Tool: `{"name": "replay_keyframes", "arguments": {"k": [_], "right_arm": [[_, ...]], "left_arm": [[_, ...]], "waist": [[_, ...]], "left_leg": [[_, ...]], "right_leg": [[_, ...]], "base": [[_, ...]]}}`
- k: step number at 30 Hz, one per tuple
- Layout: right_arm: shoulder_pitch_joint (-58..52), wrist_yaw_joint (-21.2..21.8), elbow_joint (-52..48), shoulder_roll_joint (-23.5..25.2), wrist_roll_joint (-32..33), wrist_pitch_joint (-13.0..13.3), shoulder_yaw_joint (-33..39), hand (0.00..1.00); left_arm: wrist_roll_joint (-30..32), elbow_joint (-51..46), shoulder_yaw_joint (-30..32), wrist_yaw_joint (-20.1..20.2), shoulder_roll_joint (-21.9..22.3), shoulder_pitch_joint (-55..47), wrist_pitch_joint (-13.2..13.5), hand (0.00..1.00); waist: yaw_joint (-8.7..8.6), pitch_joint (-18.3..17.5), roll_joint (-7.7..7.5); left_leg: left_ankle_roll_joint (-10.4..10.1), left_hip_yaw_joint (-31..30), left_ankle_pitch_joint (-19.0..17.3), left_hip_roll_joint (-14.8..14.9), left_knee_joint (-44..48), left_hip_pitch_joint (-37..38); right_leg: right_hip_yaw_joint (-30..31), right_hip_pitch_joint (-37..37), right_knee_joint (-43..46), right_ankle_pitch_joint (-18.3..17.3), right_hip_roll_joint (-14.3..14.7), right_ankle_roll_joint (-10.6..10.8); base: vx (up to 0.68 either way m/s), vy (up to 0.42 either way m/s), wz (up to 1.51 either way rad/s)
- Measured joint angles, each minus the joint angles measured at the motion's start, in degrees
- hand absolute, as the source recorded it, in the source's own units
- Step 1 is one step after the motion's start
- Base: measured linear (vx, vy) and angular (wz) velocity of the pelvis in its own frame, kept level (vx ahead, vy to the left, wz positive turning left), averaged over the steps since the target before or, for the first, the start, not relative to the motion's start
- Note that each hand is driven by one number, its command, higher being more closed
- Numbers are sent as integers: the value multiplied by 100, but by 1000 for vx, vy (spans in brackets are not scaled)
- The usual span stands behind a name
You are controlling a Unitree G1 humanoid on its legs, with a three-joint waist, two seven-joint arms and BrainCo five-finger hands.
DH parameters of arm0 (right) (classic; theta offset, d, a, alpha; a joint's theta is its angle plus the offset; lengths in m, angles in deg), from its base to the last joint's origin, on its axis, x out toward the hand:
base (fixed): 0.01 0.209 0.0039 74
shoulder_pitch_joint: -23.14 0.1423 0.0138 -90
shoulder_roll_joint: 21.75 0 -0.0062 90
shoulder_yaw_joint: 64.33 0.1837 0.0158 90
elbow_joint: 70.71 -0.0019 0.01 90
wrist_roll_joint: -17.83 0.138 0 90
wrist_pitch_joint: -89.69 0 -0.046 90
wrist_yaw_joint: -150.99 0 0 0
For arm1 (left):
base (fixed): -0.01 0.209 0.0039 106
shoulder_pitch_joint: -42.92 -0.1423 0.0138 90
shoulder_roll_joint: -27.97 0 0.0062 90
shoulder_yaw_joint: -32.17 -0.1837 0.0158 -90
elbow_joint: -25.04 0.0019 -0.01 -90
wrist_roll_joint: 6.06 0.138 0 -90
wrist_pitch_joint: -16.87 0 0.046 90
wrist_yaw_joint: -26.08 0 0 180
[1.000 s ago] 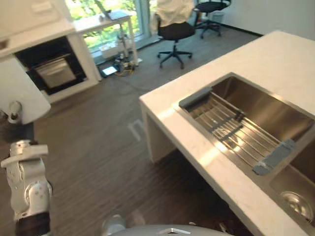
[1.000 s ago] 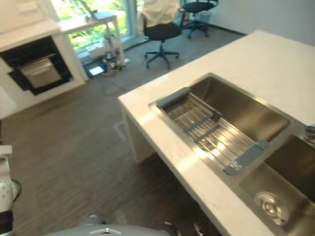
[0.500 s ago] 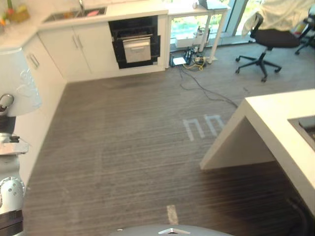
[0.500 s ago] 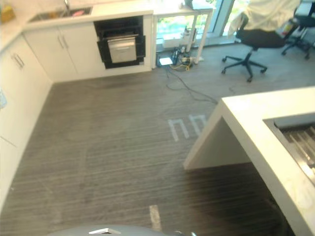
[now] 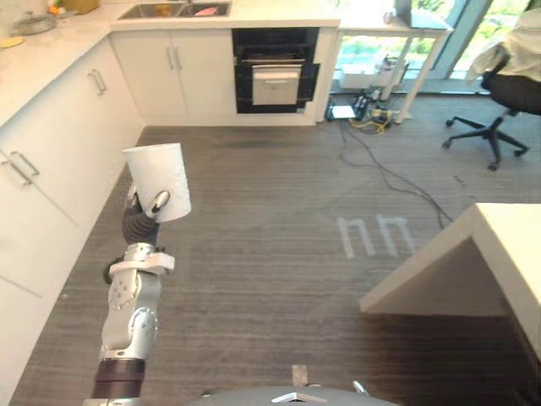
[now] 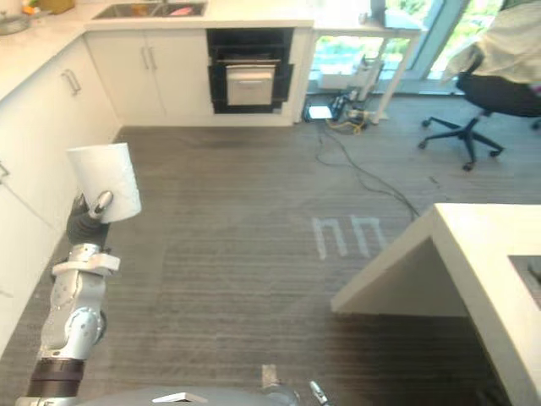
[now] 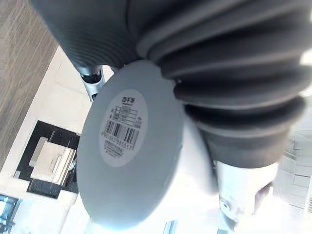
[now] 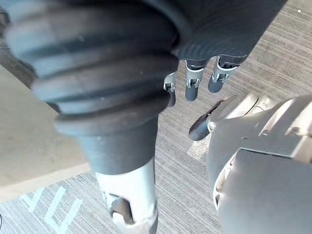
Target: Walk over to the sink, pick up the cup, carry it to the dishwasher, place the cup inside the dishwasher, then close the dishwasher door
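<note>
A white cup [image 5: 158, 182] is held upright above the floor, with my left hand [image 5: 139, 222] shut on its lower part. In the left wrist view the cup's round labelled base [image 7: 129, 146] sits right against the hand's dark cover [image 7: 219, 73]. The dishwasher [image 5: 275, 78] stands in the far cabinet run, a dark opening with a pale front panel, well beyond the cup. My right hand [image 8: 192, 83] hangs over the floor with its fingers relaxed and nothing in them.
White cabinets [image 5: 51, 152] run along the left. A sink [image 5: 173, 10] is set in the far counter. The white island corner [image 5: 507, 254] juts in at the right. A desk [image 5: 389, 25], floor cables [image 5: 380, 161] and an office chair [image 5: 499, 101] stand at the back right.
The camera has swung from the island and its sink towards the far cabinets and dishwasher. My left hand with the cup now shows slightly lower and nearer the middle.
</note>
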Motion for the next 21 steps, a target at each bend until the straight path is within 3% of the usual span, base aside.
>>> {"name": "replay_keyframes", "arguments": {"k": [6, 7, 13, 16, 20, 21], "right_arm": [[-20, 165, -1, -53, -331, -84, -729, 0], [156, 665, 16, -165, -355, -356, -1663, 0], [126, 671, 52, -161, -346, -355, -1657, 0], [12, 721, 52, -155, -272, -324, -1633, 0], [-66, 728, 50, -147, 4, -74, -1547, 0], [-104, 644, 59, -122, 157, -29, -1406, 0]], "left_arm": [[375, 555, 85, -590, 0, -160, 43, 100], [1512, 1014, 105, -1682, 3, -390, 49, 100], [1501, 1014, 91, -1650, 3, -390, 48, 100], [1449, 1013, 71, -1346, 2, -418, 14, 100], [968, 1011, 30, -594, 0, -649, -89, 100], [791, 1010, -47, -382, 19, -715, -163, 100]], "waist": [[23, -34, -202], [33, -266, -84], [22, -265, -82], [18, -267, -64], [-67, -227, 29], [-114, -210, 56]], "left_leg": [[-7, 169, -6, -11, -5, -33], [5, 241, 24, -75, -42, -36], [5, 230, 24, -77, -41, -36], [5, 204, 24, -84, -12, -36], [30, 263, -28, -103, -8, 63], [32, 305, -147, -148, -8, 120]], "right_leg": [[172, -8, -295, 186, 47, -16], [223, 134, -749, 496, 35, 56], [171, 142, -749, 496, 29, 57], [142, 158, -750, 495, 21, 56], [148, 218, -709, 454, -12, 33], [208, 55, -288, 162, -119, 74]], "base": [[-27, -14, -14], [0, 0, 0], [0, 0, 1], [0, 0, 3], [-2, 5, -4], [-12, 75, -7]]}}
